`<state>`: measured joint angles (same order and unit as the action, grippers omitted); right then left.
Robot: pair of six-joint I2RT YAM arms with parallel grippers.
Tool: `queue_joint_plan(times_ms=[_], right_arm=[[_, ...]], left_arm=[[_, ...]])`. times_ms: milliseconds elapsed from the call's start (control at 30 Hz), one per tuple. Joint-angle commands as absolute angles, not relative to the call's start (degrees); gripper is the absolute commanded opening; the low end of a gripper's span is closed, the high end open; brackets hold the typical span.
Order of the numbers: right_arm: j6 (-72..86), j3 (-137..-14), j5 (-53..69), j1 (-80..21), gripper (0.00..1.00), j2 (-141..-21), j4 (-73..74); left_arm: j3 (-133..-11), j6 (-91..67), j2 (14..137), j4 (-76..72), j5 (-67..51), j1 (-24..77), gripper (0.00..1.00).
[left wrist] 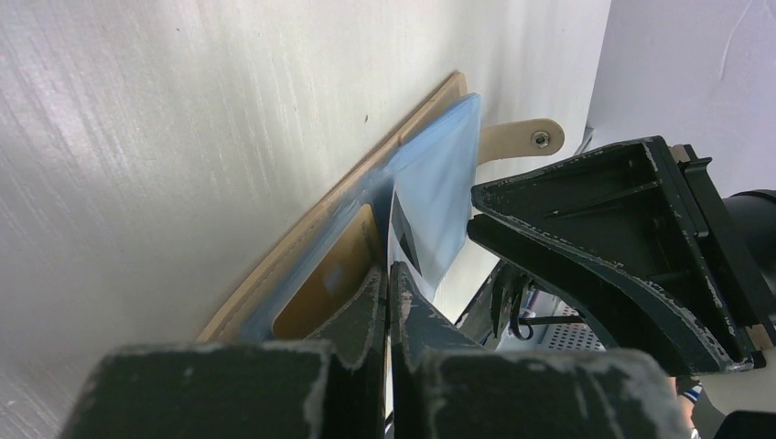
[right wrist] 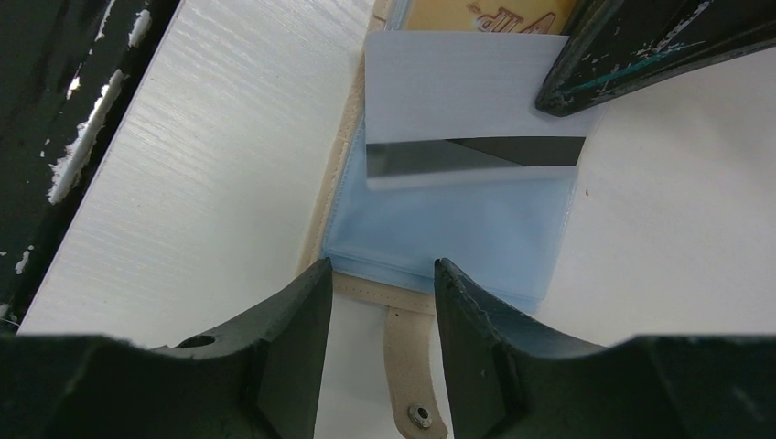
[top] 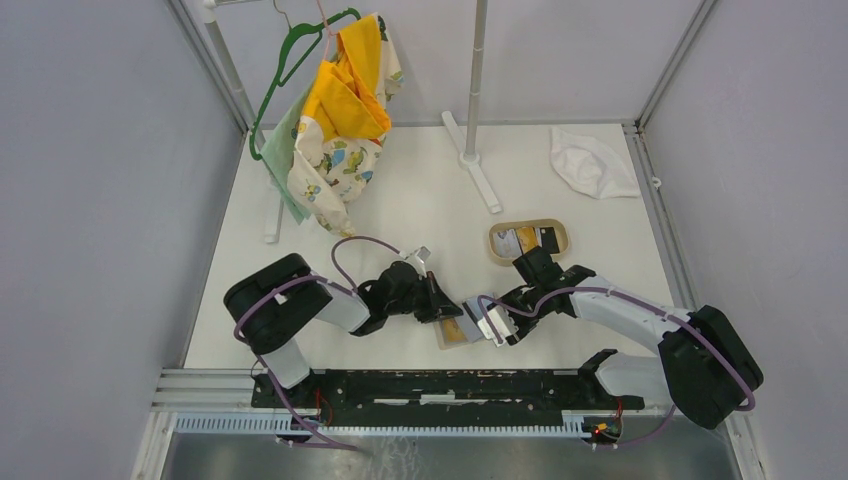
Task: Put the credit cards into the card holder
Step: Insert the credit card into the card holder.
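The card holder (top: 455, 333) lies open near the table's front edge, its light blue sleeves (right wrist: 448, 238) up and its snap tab (right wrist: 403, 357) pointing at my right gripper. A gold card (left wrist: 329, 283) sits in one sleeve. My left gripper (left wrist: 391, 270) is shut on a white card with a dark stripe (right wrist: 458, 110) and holds its lower edge at the sleeves. My right gripper (right wrist: 380, 265) is open, a fingertip on each side of the tab at the holder's edge. In the top view the left gripper (top: 447, 308) and right gripper (top: 497, 330) flank the holder.
An oval tan tray (top: 497, 245) with more cards (top: 520, 240) stands just behind the right gripper. A hanger with colourful clothes (top: 335, 120) hangs at the back left, a rack foot (top: 478, 170) lies at the back middle, and a white cloth (top: 590, 160) at the back right.
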<state>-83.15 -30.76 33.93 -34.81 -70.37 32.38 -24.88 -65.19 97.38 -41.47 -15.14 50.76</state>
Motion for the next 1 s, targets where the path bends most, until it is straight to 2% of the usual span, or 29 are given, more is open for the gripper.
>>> queue_joint_plan(times_ms=[0,700,967], right_arm=[[-82.7,-31.2,31.7,-35.4,0.51,-71.7,32.2],[-81.0,-31.2,30.8,-35.6,0.56,-71.8,31.4],[-76.2,-33.4,34.8,-35.5,0.56,-71.6,31.3]], left_arm=[[-26.5,-60.4,96.8,-36.3,-15.9,50.9,0.02],[-30.6,-55.3,99.0,-31.3,-19.2,49.4,0.02],[-33.3,-50.7,100.0,-27.2,-19.1,49.1,0.02]])
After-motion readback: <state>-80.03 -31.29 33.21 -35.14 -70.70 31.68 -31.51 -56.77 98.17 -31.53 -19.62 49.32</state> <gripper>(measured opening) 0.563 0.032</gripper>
